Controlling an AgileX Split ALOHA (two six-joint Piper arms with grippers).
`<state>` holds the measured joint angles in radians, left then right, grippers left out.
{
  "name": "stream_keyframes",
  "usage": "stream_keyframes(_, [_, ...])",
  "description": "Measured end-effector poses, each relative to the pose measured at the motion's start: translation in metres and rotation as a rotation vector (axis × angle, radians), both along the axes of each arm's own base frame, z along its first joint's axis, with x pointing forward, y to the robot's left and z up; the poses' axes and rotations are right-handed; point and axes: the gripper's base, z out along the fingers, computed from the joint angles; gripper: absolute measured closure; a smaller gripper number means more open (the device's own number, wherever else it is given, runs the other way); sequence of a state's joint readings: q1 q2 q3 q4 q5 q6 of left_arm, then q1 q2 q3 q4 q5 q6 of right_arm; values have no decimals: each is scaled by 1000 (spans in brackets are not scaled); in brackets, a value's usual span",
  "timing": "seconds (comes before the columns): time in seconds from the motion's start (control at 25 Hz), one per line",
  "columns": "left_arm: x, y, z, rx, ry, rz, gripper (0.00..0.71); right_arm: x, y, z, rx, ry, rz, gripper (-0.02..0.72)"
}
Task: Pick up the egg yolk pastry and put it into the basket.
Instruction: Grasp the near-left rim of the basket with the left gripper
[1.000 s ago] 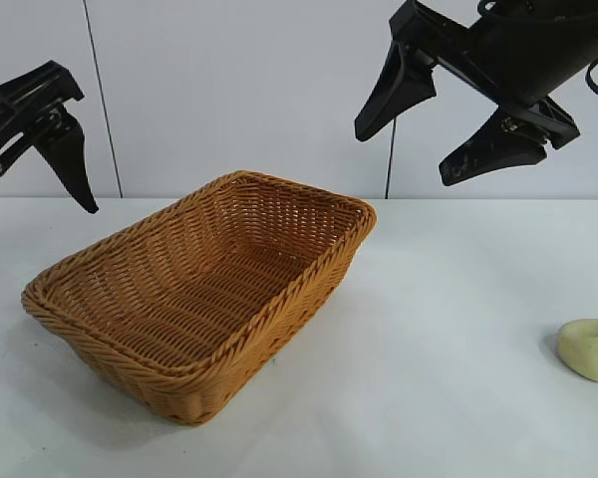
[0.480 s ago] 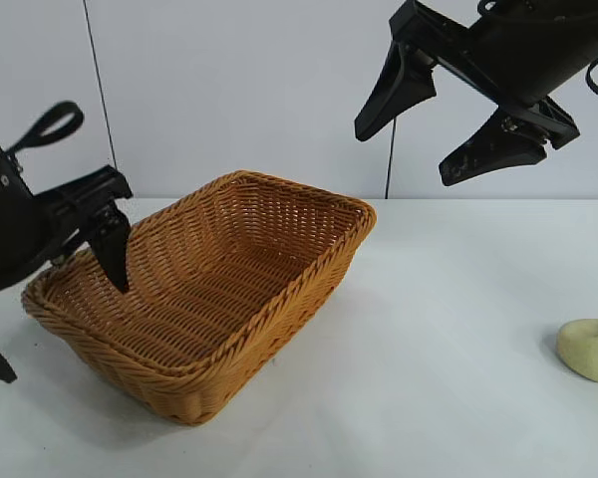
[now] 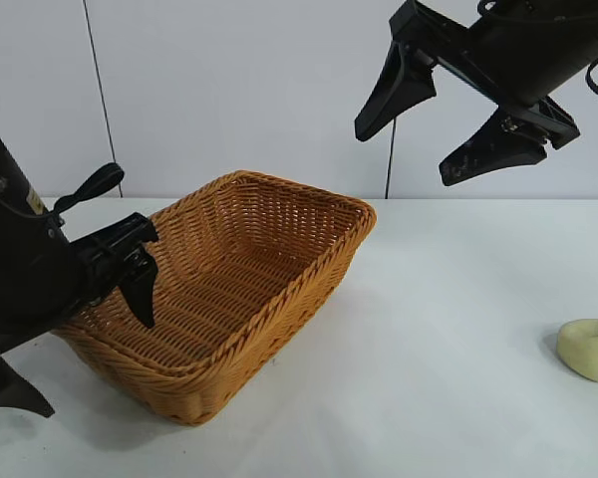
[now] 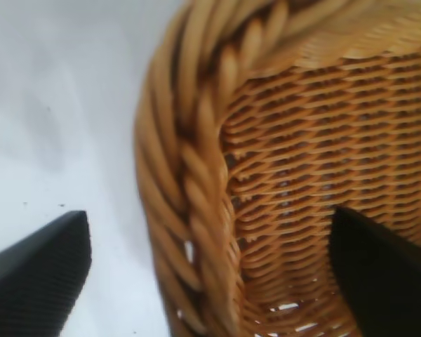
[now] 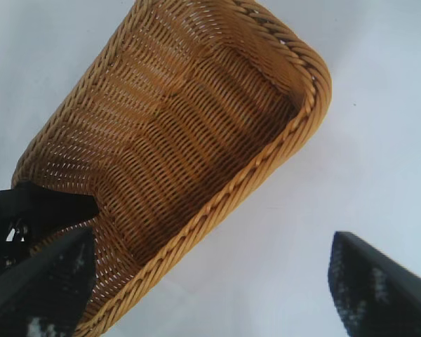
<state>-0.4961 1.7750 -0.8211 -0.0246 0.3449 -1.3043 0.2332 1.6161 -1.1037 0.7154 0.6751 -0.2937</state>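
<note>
The pastry (image 3: 590,350) sits alone on the white table (image 3: 429,329) at the far right edge of the frame, low down, well apart from the basket (image 3: 279,299), which fills the centre-left. The pastry is round and squat, with a dent in its top and no long axis to speak of, so I judge a claw could close on it from any side.

The right gripper (image 3: 447,118) hangs in the upper right, high over the table, jaws spread wide and holding nothing. The pastry lies below it and off to the right, toward the frame's edge. In its wrist view the two dark fingers (image 5: 375,291) frame the basket and bare table; the pastry does not show there.

The left gripper (image 3: 85,329) is at the lower left, also wide open and empty. Its wrist view shows the braided rim (image 4: 196,210) between its fingers, one finger outside over the table and the other inside over the weave. I cannot tell whether either finger touches the wicker.

The whole basket stands between the left gripper and the pastry, so the right arm is plainly the nearer one. By my reckoning the pick is its job: down and rightward first. The pastry is untouched, so the task is barely begun.
</note>
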Motion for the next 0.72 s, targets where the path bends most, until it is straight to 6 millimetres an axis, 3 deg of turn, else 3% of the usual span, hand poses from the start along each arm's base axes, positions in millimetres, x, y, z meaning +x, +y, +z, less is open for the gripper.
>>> stream_keyframes(0.16, [0, 0, -5, 7, 13, 0, 62, 0, 0, 0, 0, 0, 0, 57])
stream_keyframes(0.24, [0, 0, -6, 6, 13, 0, 112, 0, 0, 0, 0, 0, 0, 57])
stream_keyframes(0.48, [0, 0, -6, 6, 13, 0, 331, 0, 0, 0, 0, 1, 1, 57])
stream_keyframes(0.72, [1, -1, -5, -11, 9, 25, 611, 0, 0, 0, 0, 2, 2, 57])
